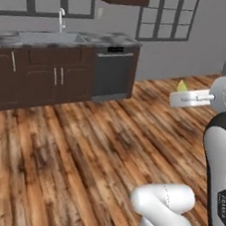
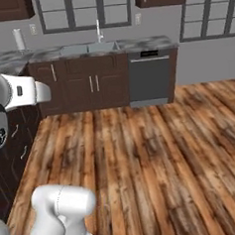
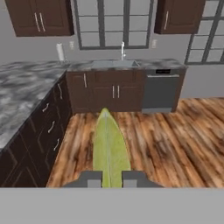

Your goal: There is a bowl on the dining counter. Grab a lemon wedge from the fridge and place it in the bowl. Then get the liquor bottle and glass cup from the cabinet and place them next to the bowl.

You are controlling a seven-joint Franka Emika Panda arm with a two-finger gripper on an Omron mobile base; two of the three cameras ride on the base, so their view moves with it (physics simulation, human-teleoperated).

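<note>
- My arm links [image 1: 166,204]: glossy white, rounded, tube-like shells.
- My joint cover [image 1: 222,168]: dark grey to black, oval, white-edged, with small pale lettering too blurred to read.
- My claw [image 3: 112,178]: two small, dark grey, blocky finger tips.

You see flat, even rendered light with soft blur throughout, faint shadows on the wood floor [image 2: 157,156], and no glare off the windows [image 3: 111,22].
</note>
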